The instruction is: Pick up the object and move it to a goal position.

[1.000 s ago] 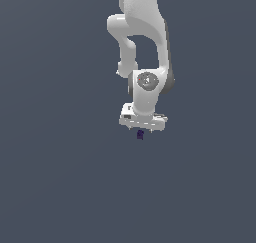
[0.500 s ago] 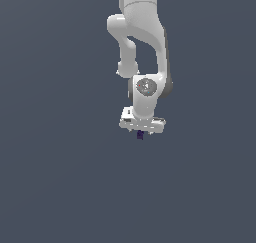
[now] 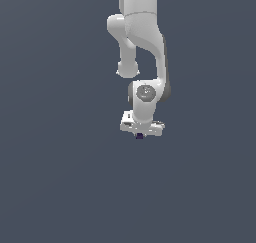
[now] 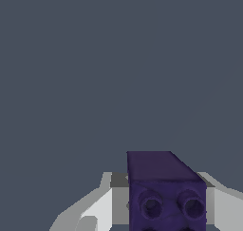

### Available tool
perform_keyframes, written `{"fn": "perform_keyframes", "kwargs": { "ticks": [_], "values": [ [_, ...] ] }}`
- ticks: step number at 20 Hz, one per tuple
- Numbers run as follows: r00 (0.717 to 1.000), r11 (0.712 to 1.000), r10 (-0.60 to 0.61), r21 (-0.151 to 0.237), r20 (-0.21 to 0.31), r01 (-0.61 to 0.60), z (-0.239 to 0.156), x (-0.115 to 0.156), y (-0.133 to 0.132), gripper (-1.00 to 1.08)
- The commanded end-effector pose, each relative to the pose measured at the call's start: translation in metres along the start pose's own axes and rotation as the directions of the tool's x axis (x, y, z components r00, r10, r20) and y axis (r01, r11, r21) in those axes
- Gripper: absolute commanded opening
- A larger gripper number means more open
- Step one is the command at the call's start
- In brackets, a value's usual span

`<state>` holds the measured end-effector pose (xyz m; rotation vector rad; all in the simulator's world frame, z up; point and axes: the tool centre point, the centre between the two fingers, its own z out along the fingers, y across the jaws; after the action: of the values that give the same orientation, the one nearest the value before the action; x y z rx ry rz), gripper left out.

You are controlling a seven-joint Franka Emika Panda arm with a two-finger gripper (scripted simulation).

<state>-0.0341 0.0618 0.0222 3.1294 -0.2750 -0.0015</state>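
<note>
grasp step, judged: dark purple block pinched between white gripper fingers, still on the grey ground; next, likely steady transport to a goal, no marker visible, grip kept firm.

A dark purple block with two round sockets on its near face sits clamped between the white fingers of the claw, against plain grey.
</note>
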Motion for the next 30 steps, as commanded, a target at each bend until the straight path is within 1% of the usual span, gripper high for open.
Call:
{"fn": "perform_keyframes", "kwargs": {
  "ticks": [1, 10, 13, 17, 24, 27, 30],
  "values": [
    [1.0, 1.0, 0.0, 0.0, -0.001, 0.0, 0.0, 0.0, 0.0, -1.0],
    [1.0, 1.0, 0.0, 0.0, -0.001, 0.0, 0.0, 0.0, 0.0, -1.0],
    [1.0, 1.0, 0.0, 0.0, -0.001, 0.0, -0.005, 0.001, -0.006, -1.0],
    [1.0, 1.0, 0.0, 0.0, -0.001, 0.0, -0.018, 0.001, -0.022, -1.0],
    [1.0, 1.0, 0.0, 0.0, -0.001, 0.0, -0.053, 0.005, -0.064, -1.0],
    [1.0, 1.0, 0.0, 0.0, -0.001, 0.0, -0.062, 0.007, -0.075, -1.0],
    [1.0, 1.0, 0.0, 0.0, -0.001, 0.0, -0.067, 0.008, -0.081, -1.0]
  ]
}}
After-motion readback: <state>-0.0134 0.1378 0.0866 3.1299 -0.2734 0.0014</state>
